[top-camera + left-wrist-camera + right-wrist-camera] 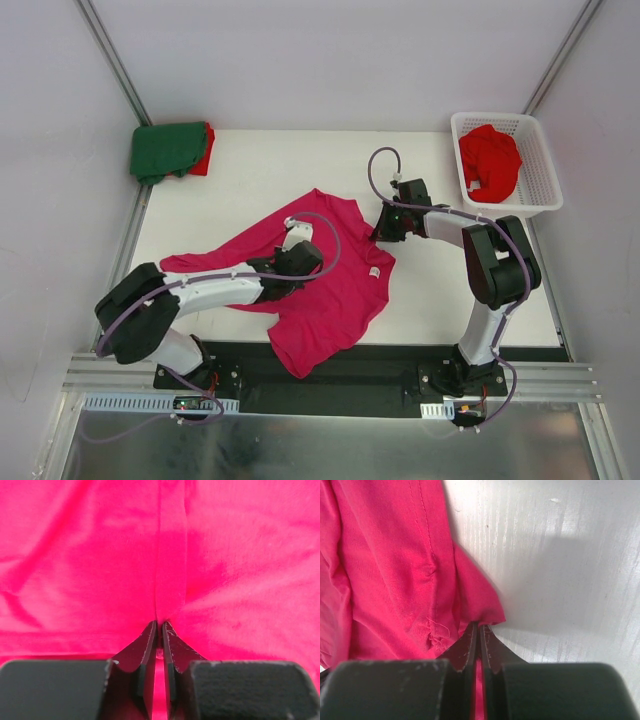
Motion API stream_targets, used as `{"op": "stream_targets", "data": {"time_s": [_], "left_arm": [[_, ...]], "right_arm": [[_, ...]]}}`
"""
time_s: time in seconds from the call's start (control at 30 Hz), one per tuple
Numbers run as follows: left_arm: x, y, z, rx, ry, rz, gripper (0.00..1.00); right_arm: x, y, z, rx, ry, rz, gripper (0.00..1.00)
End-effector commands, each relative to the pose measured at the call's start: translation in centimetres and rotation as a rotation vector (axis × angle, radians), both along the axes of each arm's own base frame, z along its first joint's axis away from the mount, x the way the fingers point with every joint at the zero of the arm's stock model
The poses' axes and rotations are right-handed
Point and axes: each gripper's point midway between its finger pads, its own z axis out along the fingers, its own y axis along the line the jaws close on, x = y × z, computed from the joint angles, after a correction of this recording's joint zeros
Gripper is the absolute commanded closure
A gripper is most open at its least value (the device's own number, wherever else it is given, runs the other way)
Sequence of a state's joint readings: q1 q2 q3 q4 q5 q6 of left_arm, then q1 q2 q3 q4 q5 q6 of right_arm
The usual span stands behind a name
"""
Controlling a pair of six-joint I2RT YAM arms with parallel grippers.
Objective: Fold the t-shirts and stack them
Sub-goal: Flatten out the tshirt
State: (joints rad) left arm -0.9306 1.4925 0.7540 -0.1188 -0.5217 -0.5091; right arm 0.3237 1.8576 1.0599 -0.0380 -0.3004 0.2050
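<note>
Two black fingers of the left gripper point(160, 626) sit at the bottom of the left wrist view, pressed almost together. They pinch a thin ridge of the pink t-shirt point(170, 570) that runs straight up the middle. Pink cloth fills the rest of that view.

At the bottom of the right wrist view, the right gripper point(479, 627) is pressed together too. It nips the edge of the same shirt, and a strip of pink shows between its fingers. Cloth lies to its left and bare white table point(560, 555) to its right.

From above, the pink shirt lies in the middle of the frame, open but crumpled. One gripper holds it near its middle top and the other at its upper right edge. Its low end reaches over the dark strip at the bottom.

In the upper left of the frame, a green t-shirt point(165, 150) lies folded on a red t-shirt point(204, 150). That looks like the start of the stack. In the upper right, a white basket point(545, 190) holds a red bundle point(490, 160). I cannot tell if it is one shirt or more.

So I think two shirts are done. The pink one is not folded yet, and the red bundle waits after it.
</note>
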Motion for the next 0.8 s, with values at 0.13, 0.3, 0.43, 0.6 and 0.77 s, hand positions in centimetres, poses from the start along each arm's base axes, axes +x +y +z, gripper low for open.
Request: {"op": "stream_targets", "data": {"time_s": [0.13,0.3,0.43,0.6,0.77], "left_arm": [[1.9,2.3,9.2,0.011,-0.18,0.002,0.92],[2.6,4.5,13.2,-0.027,-0.244,0.042,0.92],[2.9,6.9,16.0,-0.017,-0.294,0.072,0.92],[3.1,9.6,18.7,-0.007,-0.346,0.117,0.92],[3.2,11.8,21.1,0.015,-0.396,0.154,0.92]], "right_arm": [[-0.2,-0.5,1.2,-0.011,-0.019,0.005,0.99],[-0.4,-0.6,1.3,-0.019,-0.021,0.006,0.99],[-0.2,-1.4,3.3,-0.044,-0.067,-0.002,0.99],[-0.4,-2.8,7.1,-0.112,-0.151,0.001,0.99],[-0.9,-4.6,12.0,-0.177,-0.26,-0.024,0.99]]}}
